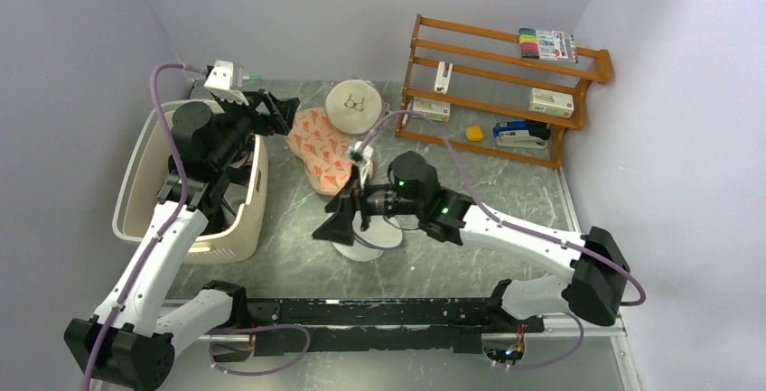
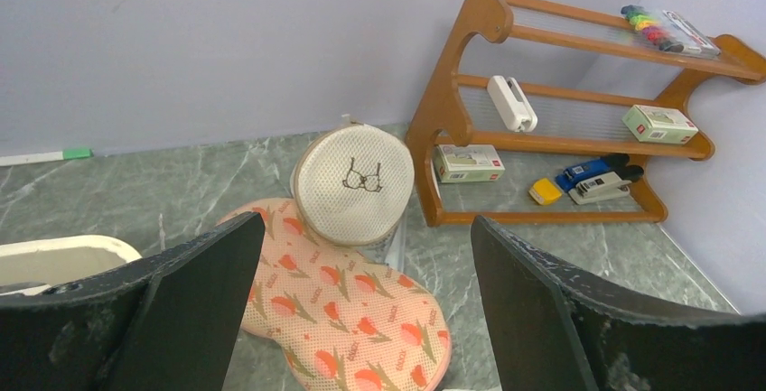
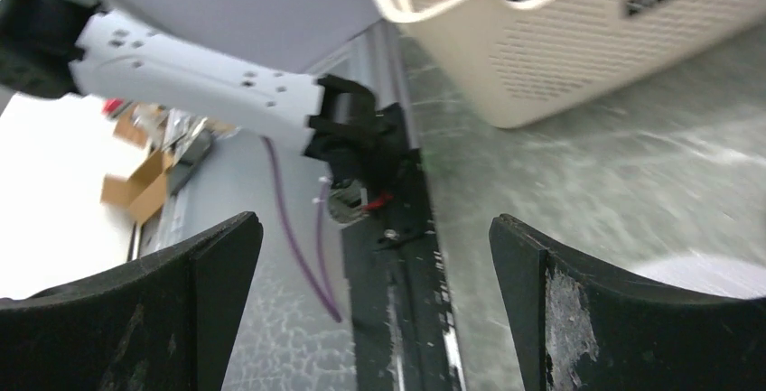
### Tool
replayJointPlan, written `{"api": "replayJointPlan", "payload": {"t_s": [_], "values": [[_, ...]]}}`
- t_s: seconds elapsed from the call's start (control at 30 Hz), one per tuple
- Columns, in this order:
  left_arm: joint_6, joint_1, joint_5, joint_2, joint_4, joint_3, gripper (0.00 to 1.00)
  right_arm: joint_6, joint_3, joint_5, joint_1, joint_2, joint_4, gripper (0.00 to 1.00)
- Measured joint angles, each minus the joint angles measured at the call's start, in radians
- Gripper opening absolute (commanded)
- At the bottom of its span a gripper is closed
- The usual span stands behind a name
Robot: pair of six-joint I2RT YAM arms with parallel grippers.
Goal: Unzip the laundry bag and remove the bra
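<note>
The laundry bag is a white domed round mesh item with a bra drawing, lying on the table behind the middle; it also shows in the left wrist view. I cannot make out its zip, and no bra is in sight. My left gripper is open and empty, held in the air above the basket's far corner, just left of the bag, which shows between its jaws. My right gripper is open and empty, high over the table in front of the bag and pointing left toward the basket.
A cream slatted basket stands at the left. A flat peach-pink floral pouch lies against the bag's near side. A wooden rack with small items stands at the back right. A white disc lies under the right gripper.
</note>
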State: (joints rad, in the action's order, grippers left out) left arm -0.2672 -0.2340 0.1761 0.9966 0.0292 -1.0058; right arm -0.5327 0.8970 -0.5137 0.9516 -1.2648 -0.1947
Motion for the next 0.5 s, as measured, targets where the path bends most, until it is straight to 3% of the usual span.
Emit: {"api": "replayJointPlan", "payload": {"t_s": [0.2,0.5], "values": [[0.0,0.003,-0.027,-0.002,0.0,0.0,0.97,0.03,0.09,-0.02,0.134,-0.131,-0.039,1.0],[0.0,0.003,-0.073,-0.007,0.004,0.006,0.96,0.036,0.147,0.036,0.195,-0.363,0.03,1.0]]}}
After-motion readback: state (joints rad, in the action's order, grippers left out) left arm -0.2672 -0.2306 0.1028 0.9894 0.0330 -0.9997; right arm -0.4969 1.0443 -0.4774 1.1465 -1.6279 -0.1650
